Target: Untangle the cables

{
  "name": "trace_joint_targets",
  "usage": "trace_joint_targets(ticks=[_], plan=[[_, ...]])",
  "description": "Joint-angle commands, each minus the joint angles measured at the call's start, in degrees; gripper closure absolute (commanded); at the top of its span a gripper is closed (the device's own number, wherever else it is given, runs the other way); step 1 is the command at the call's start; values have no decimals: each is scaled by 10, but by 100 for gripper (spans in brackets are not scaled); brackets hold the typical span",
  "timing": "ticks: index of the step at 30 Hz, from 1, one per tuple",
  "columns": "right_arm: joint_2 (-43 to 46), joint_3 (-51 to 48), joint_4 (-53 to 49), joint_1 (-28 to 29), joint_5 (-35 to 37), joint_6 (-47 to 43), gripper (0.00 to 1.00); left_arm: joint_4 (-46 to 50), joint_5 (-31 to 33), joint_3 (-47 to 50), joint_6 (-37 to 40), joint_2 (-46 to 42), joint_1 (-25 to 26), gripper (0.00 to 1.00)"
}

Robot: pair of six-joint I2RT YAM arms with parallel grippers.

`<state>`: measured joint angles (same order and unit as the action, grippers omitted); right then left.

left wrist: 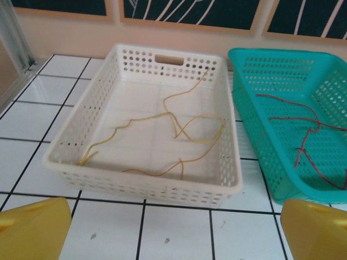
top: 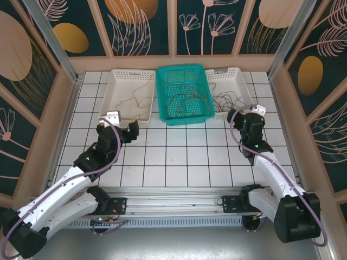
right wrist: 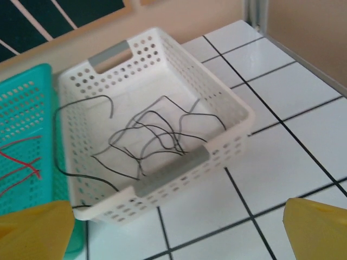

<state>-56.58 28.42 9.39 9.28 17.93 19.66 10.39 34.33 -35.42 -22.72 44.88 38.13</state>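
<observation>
The cables lie sorted in three baskets. Yellow and orange cables [left wrist: 142, 119] curl in the left white basket [left wrist: 146, 187]. Red and dark cables [left wrist: 302, 146] rest in the teal basket [left wrist: 255, 130]. Black cables [right wrist: 162, 132] are bunched in the right white basket [right wrist: 217, 149], and one of them loops over its left wall towards the teal basket [right wrist: 21, 97]. My left gripper [left wrist: 173, 230] hangs open just in front of the left basket, nothing between its yellow fingers [left wrist: 32, 230]. My right gripper [right wrist: 176, 230] is open and empty before the right basket.
The three baskets stand side by side along the back wall: left white [top: 111, 92], teal [top: 160, 97], right white [top: 241, 81]. Left gripper [top: 122, 122] and right gripper [top: 245, 112] hover over white tiles. Side walls close in on both sides.
</observation>
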Motion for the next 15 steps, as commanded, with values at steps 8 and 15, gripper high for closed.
trace_joint_targets(ticks=[8,15], plan=[[-66,-132,360,-49,7,-76,1,-112,125,87,27,7,-3,2],[-209,-192,602,-77,-14,-161,1,-168,149,119,43,0,-2,1]])
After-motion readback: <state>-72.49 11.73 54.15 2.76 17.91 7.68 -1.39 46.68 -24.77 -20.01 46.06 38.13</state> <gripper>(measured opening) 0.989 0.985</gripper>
